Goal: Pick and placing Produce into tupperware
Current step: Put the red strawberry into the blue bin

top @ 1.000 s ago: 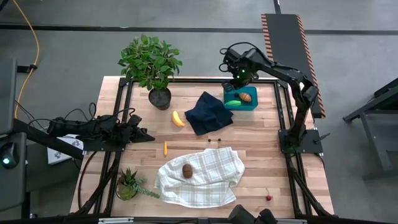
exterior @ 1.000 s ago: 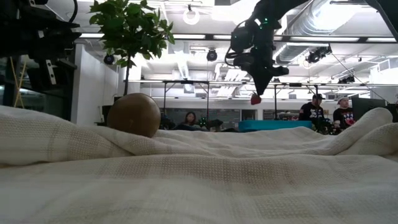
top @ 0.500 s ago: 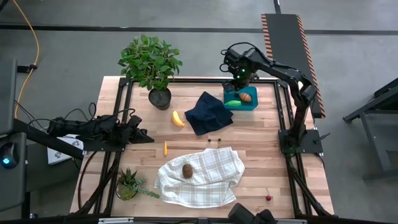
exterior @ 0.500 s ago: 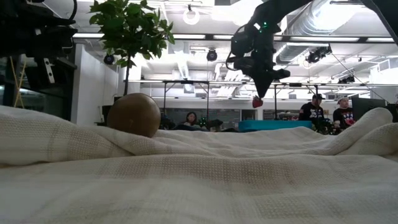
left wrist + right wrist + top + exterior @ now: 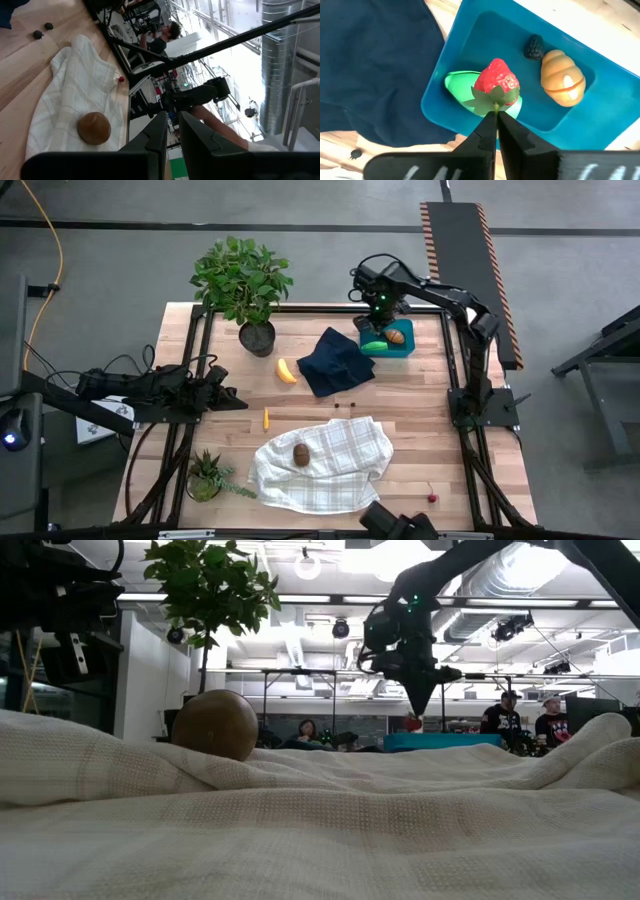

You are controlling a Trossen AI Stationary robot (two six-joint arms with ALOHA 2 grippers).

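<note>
My right gripper (image 5: 497, 113) hangs over the teal tupperware (image 5: 485, 35), at the table's far right (image 5: 404, 351), shut on a red strawberry (image 5: 496, 80). In the low view the strawberry (image 5: 413, 723) sits just above the box's rim (image 5: 450, 742). Inside the box lie a green piece (image 5: 453, 84), an orange piece (image 5: 562, 80) and a small dark berry (image 5: 534, 46). The banana (image 5: 287, 370), a small orange piece (image 5: 266, 418), a brown kiwi (image 5: 301, 454) on the checked cloth and a red cherry (image 5: 432, 497) lie on the table. My left gripper (image 5: 173, 129) waits at the left edge, its fingers a narrow gap apart. My right gripper pinches the strawberry by its green stem (image 5: 495, 106), at the leafy top, between the two fingertips. The fingers come from above, pointing down. The fruit hangs below them, lifted clear, right over the green piece in the box.
A dark navy cloth (image 5: 335, 360) lies beside the box, toward the table's left. A checked white cloth (image 5: 325, 465) covers the near middle. A potted plant (image 5: 245, 285) stands at the far edge, a smaller one (image 5: 208, 477) at the near left. People show in the room behind.
My right gripper has come down toward the tupperware with the strawberry, staying shut on it. The fruit has sunk from well above the box to just over its rim.
</note>
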